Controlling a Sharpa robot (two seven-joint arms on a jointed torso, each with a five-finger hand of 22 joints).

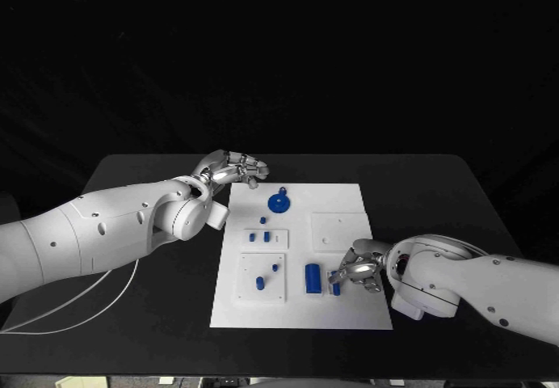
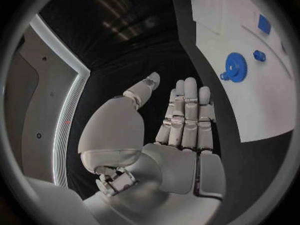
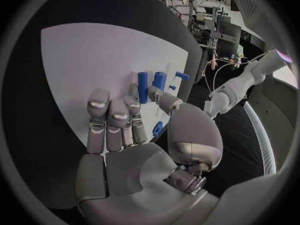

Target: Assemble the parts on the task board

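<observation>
Hands at the board's edges.
I saw my right hand (image 1: 358, 272) part open beside a blue part (image 1: 335, 288) at the board's (image 1: 338, 202) right edge; my left hand (image 1: 237, 170), fingers straight and empty, hovered off its far-left corner.

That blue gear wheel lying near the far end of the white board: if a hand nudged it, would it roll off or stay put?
The blue gear wheel lies flat on the task board, so it would probably slide rather than roll. Its toothed rim should give fingers some bite. It looks like stiff plastic, likely light. The small stub at its edge might catch when pushed.
</observation>
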